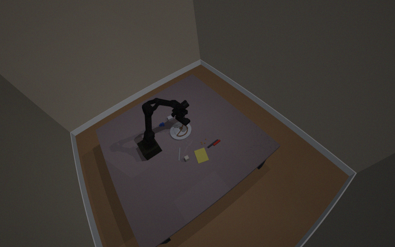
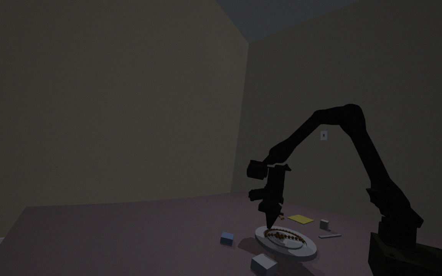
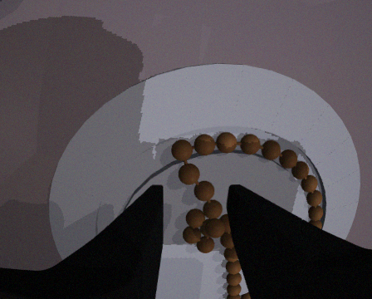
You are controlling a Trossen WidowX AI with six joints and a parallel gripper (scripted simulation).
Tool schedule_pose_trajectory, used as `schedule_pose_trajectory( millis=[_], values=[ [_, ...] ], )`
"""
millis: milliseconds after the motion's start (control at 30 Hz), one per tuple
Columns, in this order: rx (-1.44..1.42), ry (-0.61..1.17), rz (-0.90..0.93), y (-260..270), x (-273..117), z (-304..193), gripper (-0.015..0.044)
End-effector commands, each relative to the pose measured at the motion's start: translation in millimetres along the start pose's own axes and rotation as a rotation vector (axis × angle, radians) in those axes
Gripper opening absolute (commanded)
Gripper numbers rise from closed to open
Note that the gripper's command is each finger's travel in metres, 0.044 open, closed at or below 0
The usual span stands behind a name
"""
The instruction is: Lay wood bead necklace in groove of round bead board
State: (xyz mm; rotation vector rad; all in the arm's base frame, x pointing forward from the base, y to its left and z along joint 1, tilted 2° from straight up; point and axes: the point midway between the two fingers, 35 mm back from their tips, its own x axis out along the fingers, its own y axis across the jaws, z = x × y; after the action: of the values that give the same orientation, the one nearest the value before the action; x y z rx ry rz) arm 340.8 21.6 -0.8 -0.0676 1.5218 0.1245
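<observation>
The wood bead necklace (image 1: 187, 132) (image 2: 277, 235) (image 3: 226, 142) lies on the round white bead board (image 1: 177, 138) (image 2: 310, 252) (image 3: 236, 95). In the wrist view, one stretch of beads follows the groove along the top and right. From its left end, the strand turns inward over the raised middle to a bunched cluster, and more beads run down from there. The left part of the groove shows no beads. My gripper (image 2: 269, 227) (image 3: 195, 196) is partly open, low over the board. Beads show between its fingers with gaps beside them; the right finger hides some beads.
A white block (image 1: 170, 117) (image 2: 263, 263) and a blue cluster (image 1: 162, 124) are near the board. A blue block (image 2: 227, 239) is beside it. Farther off are a yellow sheet (image 1: 201, 155) (image 2: 300, 219), a small pale cube (image 1: 186, 158) (image 2: 324, 224), a thin strip (image 1: 179, 153) (image 2: 329, 236) and a red-and-black tool (image 1: 216, 142).
</observation>
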Motion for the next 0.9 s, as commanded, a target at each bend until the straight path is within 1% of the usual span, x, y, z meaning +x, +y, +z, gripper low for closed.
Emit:
schedule_pose_trajectory(
  millis=[0,433,567,700,733,867],
  values=[
    [-0.002,0.005,0.001,0,7,-1,0.012],
    [-0.007,0.011,0.001,0,27,-3,0.012],
    [-0.007,0.011,0.001,0,29,-3,0.012],
    [-0.002,0.009,0.001,0,26,-3,0.0015],
    [-0.002,0.009,0.001,0,26,-3,0.0],
    [-0.002,0.009,0.001,0,26,-3,0.0]
  ],
)
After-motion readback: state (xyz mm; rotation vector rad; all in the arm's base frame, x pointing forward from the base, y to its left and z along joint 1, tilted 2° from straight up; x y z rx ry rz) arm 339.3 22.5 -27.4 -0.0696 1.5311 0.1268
